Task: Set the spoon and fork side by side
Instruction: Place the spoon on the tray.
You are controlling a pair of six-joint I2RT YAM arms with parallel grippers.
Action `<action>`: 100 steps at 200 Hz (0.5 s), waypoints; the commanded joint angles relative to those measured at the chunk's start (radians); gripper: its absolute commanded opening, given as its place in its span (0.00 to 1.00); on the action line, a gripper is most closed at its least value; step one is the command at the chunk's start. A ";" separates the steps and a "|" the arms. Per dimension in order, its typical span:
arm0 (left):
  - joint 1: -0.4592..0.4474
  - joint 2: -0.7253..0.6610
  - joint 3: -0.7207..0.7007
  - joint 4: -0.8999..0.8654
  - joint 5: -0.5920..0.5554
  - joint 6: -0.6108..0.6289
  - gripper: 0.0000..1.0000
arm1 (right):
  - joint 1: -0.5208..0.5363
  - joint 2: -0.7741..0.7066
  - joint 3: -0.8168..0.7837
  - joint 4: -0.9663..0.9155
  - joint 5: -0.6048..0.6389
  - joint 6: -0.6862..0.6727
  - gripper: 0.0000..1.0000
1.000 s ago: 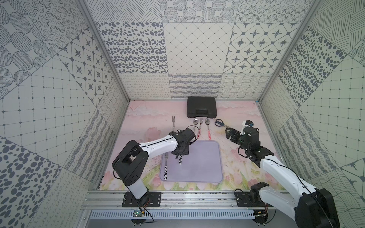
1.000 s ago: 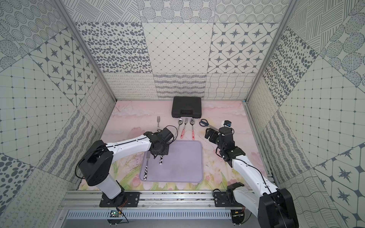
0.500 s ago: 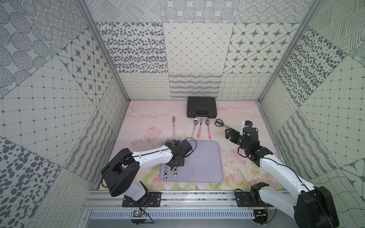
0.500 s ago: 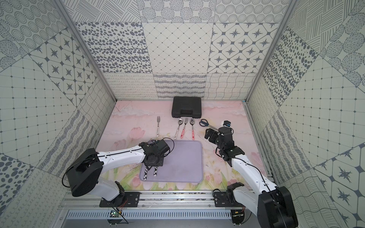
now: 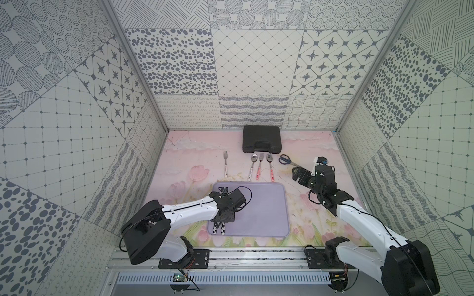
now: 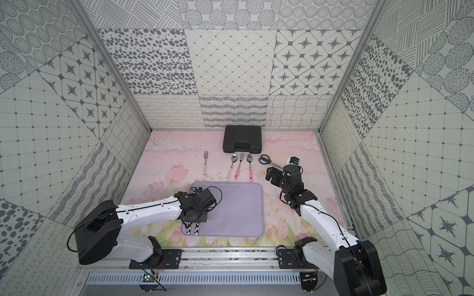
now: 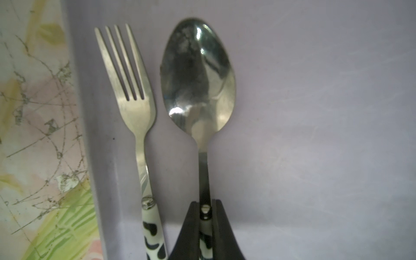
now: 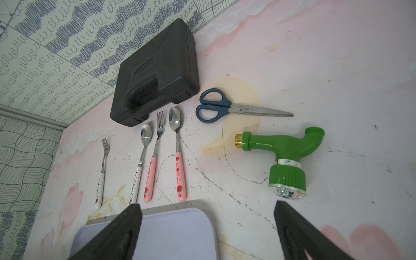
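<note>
Left gripper (image 7: pixel 205 212): fingers (image 7: pixel 186 227) clamped on the spoon (image 7: pixel 198 78) at the top of its cow-patterned handle. The spoon is over the left strip of the purple mat (image 5: pixel 261 205), just right of the fork (image 7: pixel 132 90) and not touching it. Both long axes run near-to-far and parallel, heads toward the far side. Whether the spoon rests on the mat cannot be told. Release calls for a straight lift, with no sideways drag toward the fork. Right gripper (image 8: pixel 207 207): fingers wide apart, empty, well apart at the far right.

spoon (image 7: pixel 198 74) moved beside fork (image 7: pixel 132 90), left hand (image 7: pixel 204 208) still holding it
</note>
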 commanded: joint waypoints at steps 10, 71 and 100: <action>-0.016 -0.010 -0.015 -0.053 -0.022 -0.030 0.00 | 0.004 0.010 -0.008 0.035 0.000 0.006 0.97; -0.027 -0.005 -0.009 -0.062 -0.022 -0.034 0.00 | 0.005 0.016 -0.007 0.037 0.001 0.007 0.97; -0.028 0.000 -0.006 -0.063 -0.027 -0.040 0.06 | 0.005 0.015 -0.007 0.035 0.001 0.006 0.97</action>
